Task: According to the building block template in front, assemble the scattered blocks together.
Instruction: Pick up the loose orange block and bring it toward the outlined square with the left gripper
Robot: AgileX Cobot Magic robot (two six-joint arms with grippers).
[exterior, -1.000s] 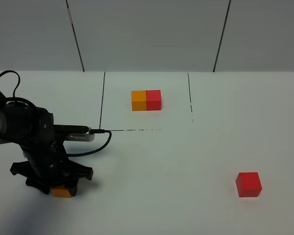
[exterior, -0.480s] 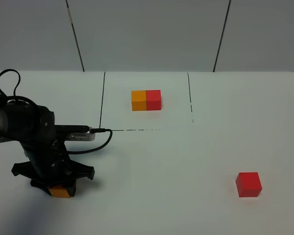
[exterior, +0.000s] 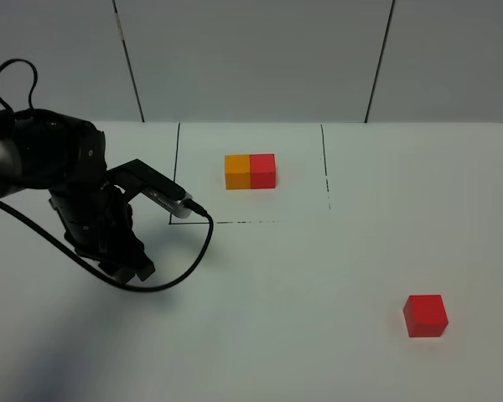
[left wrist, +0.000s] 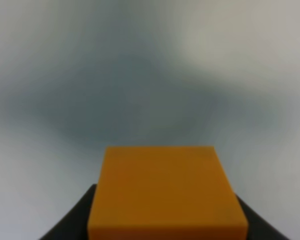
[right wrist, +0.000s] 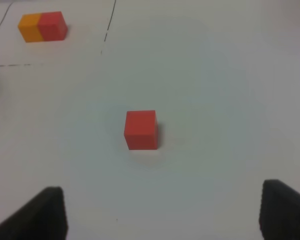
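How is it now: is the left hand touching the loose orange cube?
Touching. The left wrist view shows the dark fingers of the left hand pressed flush against both sides of the orange cube, with no gap.

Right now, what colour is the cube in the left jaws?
Orange cube; clearest in left wrist view.

One template pair (exterior: 250, 171), one separate orange cube (left wrist: 165, 192), one separate red cube (exterior: 425, 315); four cubes altogether.
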